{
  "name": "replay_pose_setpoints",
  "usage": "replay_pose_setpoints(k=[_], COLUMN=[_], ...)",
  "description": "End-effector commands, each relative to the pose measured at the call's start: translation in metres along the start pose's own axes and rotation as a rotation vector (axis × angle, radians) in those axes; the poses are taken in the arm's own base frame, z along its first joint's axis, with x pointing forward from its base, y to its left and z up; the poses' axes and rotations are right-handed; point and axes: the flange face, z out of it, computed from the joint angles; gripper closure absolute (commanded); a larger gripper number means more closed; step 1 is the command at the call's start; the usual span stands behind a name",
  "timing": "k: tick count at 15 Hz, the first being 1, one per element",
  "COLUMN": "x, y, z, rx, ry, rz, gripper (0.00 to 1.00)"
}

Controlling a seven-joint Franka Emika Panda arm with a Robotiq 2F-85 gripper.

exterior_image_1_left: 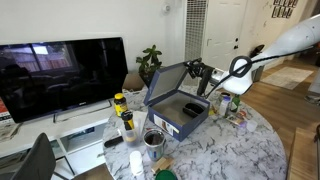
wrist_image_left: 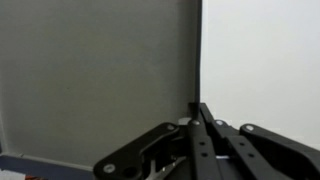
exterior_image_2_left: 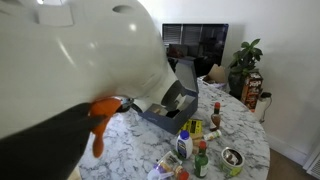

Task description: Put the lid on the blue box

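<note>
In the wrist view the dark fingers (wrist_image_left: 207, 122) stand narrow, nearly together, pinched on the thin vertical rim of the lid (wrist_image_left: 95, 75), whose grey-beige inside fills the picture to one side of them, with a plain white wall on the other side. In an exterior view the fingers (exterior_image_1_left: 203, 72) grip one end of the lid (exterior_image_1_left: 168, 82), which is raised on edge and tilted, its pale inside showing within a navy rim. The blue box (exterior_image_1_left: 182, 116) sits just below, open at the top; the lid's lower edge is at the box's back rim, though contact there cannot be made out. A white arm (exterior_image_1_left: 285, 42) reaches in from the side. The box rests on a round marbled surface (exterior_image_1_left: 250, 145), with yellow-capped bottles (exterior_image_1_left: 122, 108) and an open tin (exterior_image_1_left: 154, 140) close to it. In the other angle the arm's pale body (exterior_image_2_left: 80, 60) blocks much of the foreground; beyond it the lid (exterior_image_2_left: 186, 74) stands steeply over the box (exterior_image_2_left: 165, 112), and more bottles (exterior_image_2_left: 198, 150) crowd the surface (exterior_image_2_left: 245, 125). Farther back a dark television (exterior_image_1_left: 60, 72) stands against the wall, and a leafy plant (exterior_image_1_left: 150, 62) sits beside it.
</note>
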Motion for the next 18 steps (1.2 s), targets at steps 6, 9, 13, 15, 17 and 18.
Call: replay_pose_setpoints(k=[6,9,13,15,17,18], x=[0.027,0.029,0.025,0.022,0.019,0.018], y=[0.001,-0.001,-0.007,-0.012,-0.017,-0.019], z=[-0.054,-0.065,-0.075,-0.079,-0.082,-0.086], rx=[-0.224,-0.264,-0.327,-0.361,-0.397,-0.420], ry=[-0.060,-0.071,-0.107,-0.121,-0.134,-0.136], rz=[-0.046,-0.051,-0.074,-0.081,-0.088,-0.092], gripper=[0.99,0.99,0.99,0.99,0.99,0.99])
